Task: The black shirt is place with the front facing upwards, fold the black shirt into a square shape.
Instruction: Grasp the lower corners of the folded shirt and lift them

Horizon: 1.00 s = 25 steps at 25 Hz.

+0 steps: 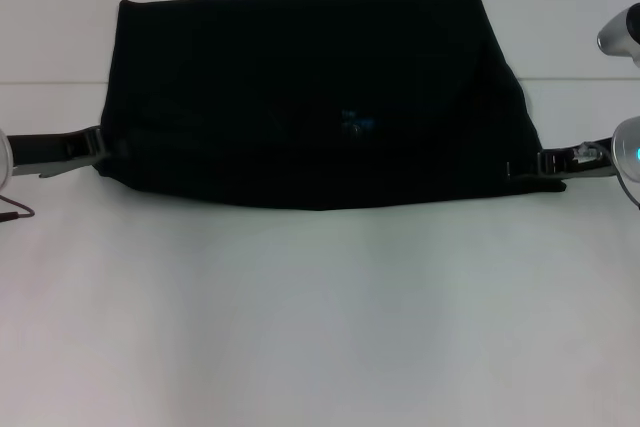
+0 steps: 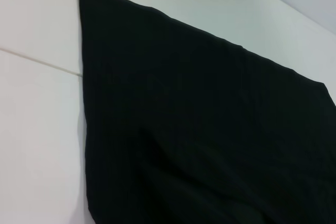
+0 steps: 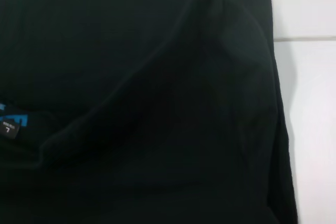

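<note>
Two claws meet the black shirt (image 1: 310, 97) at its near corners: the left claw (image 1: 98, 145) at nine o'clock and the right claw (image 1: 535, 163) at three o'clock. Whether either one is open or shut cannot be told. The shirt lies folded into a wide band across the far half of the white surface (image 1: 320, 327), at twelve o'clock. A small blue label (image 3: 11, 115) shows near its middle.

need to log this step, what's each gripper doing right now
Left gripper: at the left edge of the black shirt; open or shut cannot be told.
Right gripper: at the shirt's right edge; cannot be told either.
</note>
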Motion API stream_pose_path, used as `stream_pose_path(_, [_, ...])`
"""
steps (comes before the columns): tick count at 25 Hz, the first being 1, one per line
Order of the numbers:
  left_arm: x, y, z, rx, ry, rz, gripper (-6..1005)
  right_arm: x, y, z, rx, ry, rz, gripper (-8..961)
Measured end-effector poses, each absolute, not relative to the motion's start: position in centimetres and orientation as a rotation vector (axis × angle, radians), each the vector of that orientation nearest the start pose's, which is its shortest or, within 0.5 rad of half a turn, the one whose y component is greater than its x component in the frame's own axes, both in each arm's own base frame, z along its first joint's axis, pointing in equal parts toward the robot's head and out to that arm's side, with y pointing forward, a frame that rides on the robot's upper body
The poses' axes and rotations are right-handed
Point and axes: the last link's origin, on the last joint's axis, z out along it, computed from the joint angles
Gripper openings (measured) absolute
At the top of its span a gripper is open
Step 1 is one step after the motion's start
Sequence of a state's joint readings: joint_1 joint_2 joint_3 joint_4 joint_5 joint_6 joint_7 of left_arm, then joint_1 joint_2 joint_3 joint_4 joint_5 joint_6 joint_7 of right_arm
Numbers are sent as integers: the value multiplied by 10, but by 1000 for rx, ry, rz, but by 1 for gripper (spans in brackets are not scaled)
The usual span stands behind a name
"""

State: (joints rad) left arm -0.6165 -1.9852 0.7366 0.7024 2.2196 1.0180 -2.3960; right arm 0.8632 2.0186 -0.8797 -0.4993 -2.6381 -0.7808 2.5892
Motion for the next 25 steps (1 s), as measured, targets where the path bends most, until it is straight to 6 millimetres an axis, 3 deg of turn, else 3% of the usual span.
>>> stream_pose_path(6, [-309, 413, 58, -1896, -1574, -464, 28, 273, 450, -3, -1982, 1385, -12, 854])
stream_pose_path(12, [-309, 413, 58, -1893, -1573, -464, 27, 272, 449, -4, -1988, 1392, -16, 786])
stream_pose_path(22, [-312, 411, 56, -1884, -1578, -463, 27, 270, 451, -2, -1988, 1393, -6, 361])
stream_pose_path(25, [-312, 410, 56, -1884, -1580, -463, 27, 271, 451, -2, -1987, 1395, -12, 299])
